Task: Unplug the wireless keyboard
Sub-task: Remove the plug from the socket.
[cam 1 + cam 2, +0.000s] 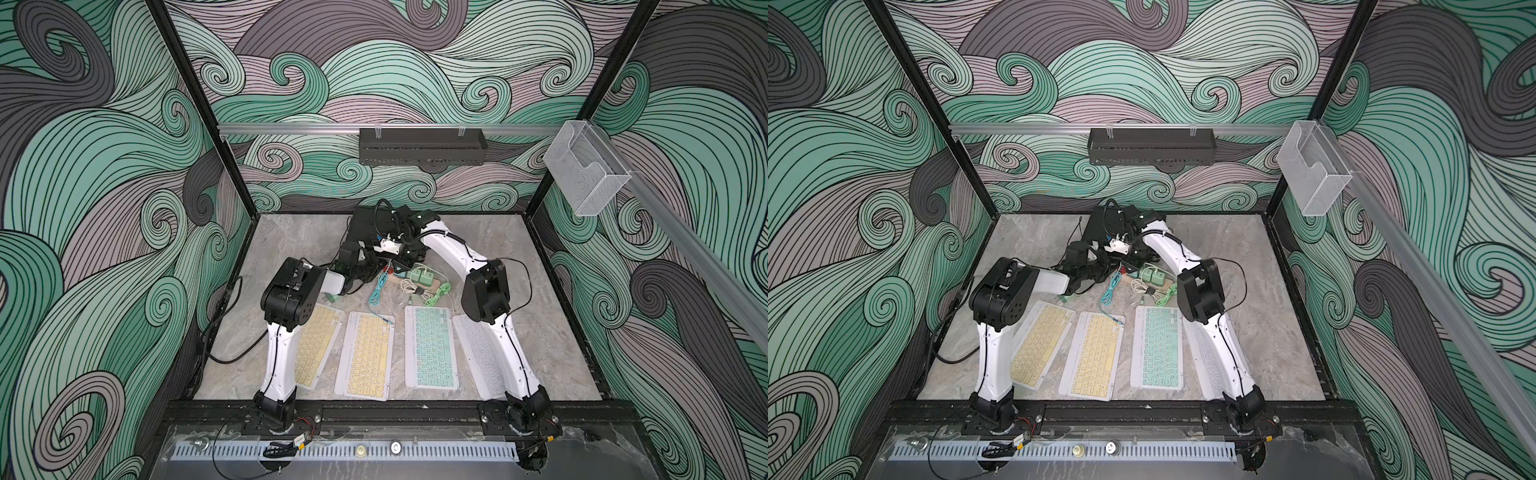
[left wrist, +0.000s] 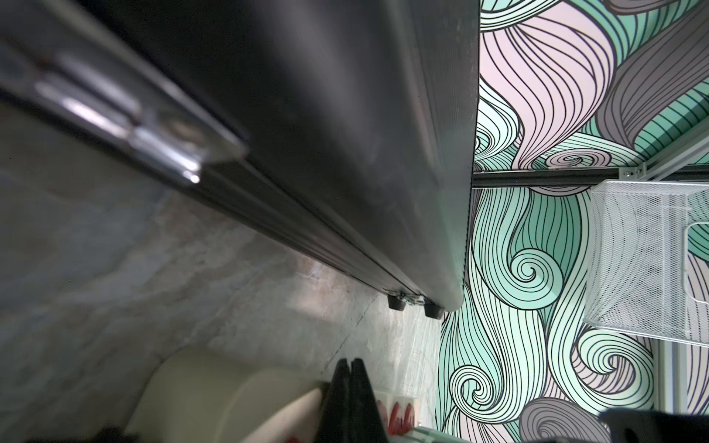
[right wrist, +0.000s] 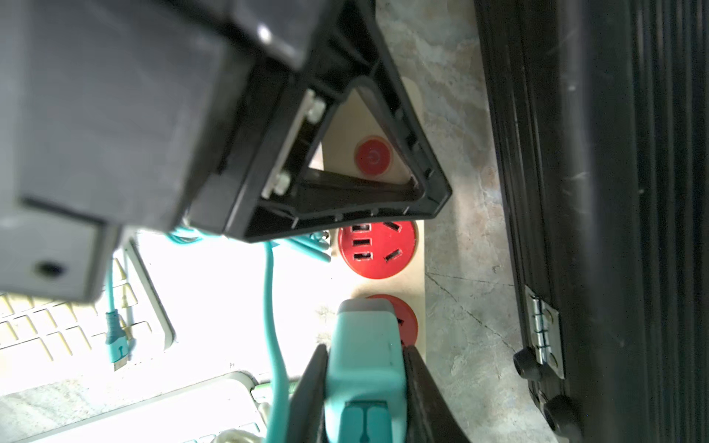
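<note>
The yellow keyboard (image 1: 365,353), second from the robot's left in a row of four at the front of the desk (image 1: 540,291), lies with a teal cable (image 3: 273,307) trailing from its far corner to a teal adapter (image 3: 364,360) at the power strip (image 3: 341,130). Whether the cable's connector (image 3: 115,341) is seated in the keyboard cannot be told.

The danger seems to lie in the pull. Should the adapter's prongs bind, the light strip could rise with it, and a tug off the socket's axis would likely make that worse. The smooth plastic might slip from the grip, and a taut cable could drag the keyboard out of line. Two green adapters (image 1: 422,276) sit just beside on the same strip, and a black case (image 3: 614,191) stands close along the strip's far side, leaving little room for a swing.

The right arm's fingers (image 3: 420,379) are clamped on the teal adapter's two flanks, parted only by its width. The left arm's fingers (image 2: 358,387) are pressed together and hold nothing. Their tips are over the strip's end near its red switch (image 3: 372,157); whether they bear down on it cannot be told.
</note>
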### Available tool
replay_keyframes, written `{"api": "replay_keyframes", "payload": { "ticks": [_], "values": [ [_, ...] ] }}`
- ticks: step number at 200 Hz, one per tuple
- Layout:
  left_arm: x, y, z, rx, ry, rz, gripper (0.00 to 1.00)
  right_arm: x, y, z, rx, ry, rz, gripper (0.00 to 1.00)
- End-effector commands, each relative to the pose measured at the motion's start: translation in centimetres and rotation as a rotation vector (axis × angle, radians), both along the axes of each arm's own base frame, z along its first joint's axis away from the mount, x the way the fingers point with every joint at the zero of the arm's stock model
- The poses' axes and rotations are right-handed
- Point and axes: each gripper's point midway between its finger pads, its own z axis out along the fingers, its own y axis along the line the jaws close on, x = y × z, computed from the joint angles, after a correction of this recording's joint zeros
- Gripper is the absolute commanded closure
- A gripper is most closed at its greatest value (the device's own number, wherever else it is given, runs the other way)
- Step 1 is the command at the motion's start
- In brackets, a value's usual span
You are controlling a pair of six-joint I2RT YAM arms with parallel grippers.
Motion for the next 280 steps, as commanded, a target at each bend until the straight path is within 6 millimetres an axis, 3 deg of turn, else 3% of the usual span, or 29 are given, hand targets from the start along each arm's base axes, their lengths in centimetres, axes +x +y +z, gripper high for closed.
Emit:
{"api": "replay_keyframes", "payload": {
  "ticks": [1,46,80,114,135,173,196,243,280],
  "values": [
    [-3.8,1.7,-7.9,0.115,0.243,0.021,1.0,0.0,0.7,1.4,-0.057,-0.08,0.022,1.0],
    [-4.0,1.8,-8.3,0.113,0.252,0.025,1.0,0.1,0.4,1.1,-0.098,-0.103,0.034,1.0],
    [-4.0,1.8,-8.4,0.109,0.257,0.028,1.0,-2.4,2.7,2.7,0.124,0.037,0.072,1.0],
    [-4.0,1.8,-8.5,0.107,0.259,0.03,1.0,-2.5,3.6,4.4,0.24,0.088,0.044,1.0],
    [-4.1,1.8,-8.6,0.108,0.262,0.031,1.0,-1.9,3.2,4.1,0.193,0.051,0.024,1.0],
    [-4.1,1.8,-8.8,0.107,0.267,0.034,1.0,0.2,1.2,2.7,-0.04,-0.123,0.006,1.0],
    [-4.2,1.9,-8.9,0.105,0.271,0.036,1.0,0.3,0.9,2.1,-0.091,-0.146,0.022,1.0],
    [-4.4,1.9,-9.3,0.097,0.283,0.047,1.0,-2.9,4.0,4.3,0.247,0.082,0.064,1.0],
    [-4.7,2.0,-9.9,0.088,0.301,0.057,1.0,-2.3,3.7,4.3,0.281,0.116,0.015,1.0]
  ]
}}
